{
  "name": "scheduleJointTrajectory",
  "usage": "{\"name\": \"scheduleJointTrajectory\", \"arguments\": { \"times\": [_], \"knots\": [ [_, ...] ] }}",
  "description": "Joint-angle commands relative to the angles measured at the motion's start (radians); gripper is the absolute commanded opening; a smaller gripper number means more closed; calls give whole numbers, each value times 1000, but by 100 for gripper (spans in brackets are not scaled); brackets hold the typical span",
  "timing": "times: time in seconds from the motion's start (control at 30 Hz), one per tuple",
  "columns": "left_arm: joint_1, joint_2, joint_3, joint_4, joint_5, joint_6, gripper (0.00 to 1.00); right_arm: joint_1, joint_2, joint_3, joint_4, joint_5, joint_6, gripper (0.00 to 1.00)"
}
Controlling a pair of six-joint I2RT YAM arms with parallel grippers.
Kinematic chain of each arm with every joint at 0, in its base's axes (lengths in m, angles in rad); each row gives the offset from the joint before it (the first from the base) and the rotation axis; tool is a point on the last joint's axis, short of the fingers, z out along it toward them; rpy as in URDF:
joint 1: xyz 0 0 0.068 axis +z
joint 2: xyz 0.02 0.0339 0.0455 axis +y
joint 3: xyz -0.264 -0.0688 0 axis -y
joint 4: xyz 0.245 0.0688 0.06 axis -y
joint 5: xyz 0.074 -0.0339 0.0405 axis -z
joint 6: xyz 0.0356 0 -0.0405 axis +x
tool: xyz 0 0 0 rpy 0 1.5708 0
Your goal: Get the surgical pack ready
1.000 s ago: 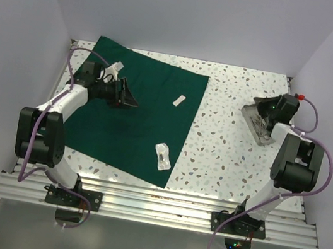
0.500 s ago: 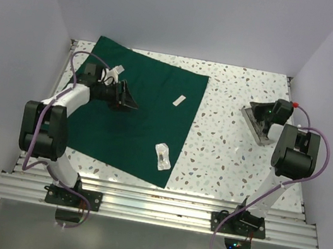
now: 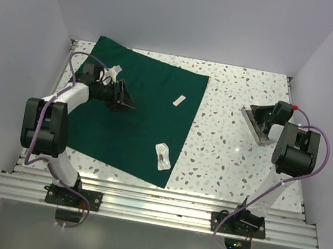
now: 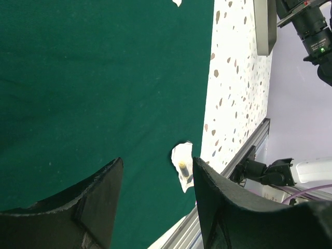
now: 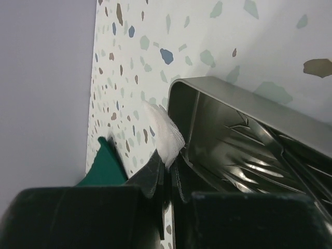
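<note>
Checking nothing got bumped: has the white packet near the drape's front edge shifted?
No. The white packet keeps its spot by the right edge of the green drape.

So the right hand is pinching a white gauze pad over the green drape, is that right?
No. The right hand is pinching the white gauze pad at the corner of the metal tray, not over the green drape, as the right wrist view shows.

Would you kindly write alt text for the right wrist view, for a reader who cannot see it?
The right gripper pinches a white gauze pad at the corner rim of a shallow metal tray holding steel instruments. Beyond lie the speckled table and a corner of the green drape.
</note>
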Motion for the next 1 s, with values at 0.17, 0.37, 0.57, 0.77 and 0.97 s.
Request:
{"name": "scheduleJointTrajectory", "arguments": {
  "times": [0.17, 0.37, 0.57, 0.77, 0.97],
  "knots": [
    [8, 11, 44, 22, 26, 0, 59, -25, 13, 56, -49, 13, -88, 0],
    [11, 11, 44, 22, 31, 0, 59, -28, 29, 94, -115, -9, -128, 0],
    [14, 7, 41, 25, 31, -3, 59, -28, 33, 120, -197, -18, -159, 0],
    [13, -3, 26, 39, 32, -11, 59, -28, 23, 102, -218, -19, -163, 0],
    [14, -13, 13, 42, 31, -11, 59, -30, 20, 100, -232, -15, -166, 6]
  ]
}}
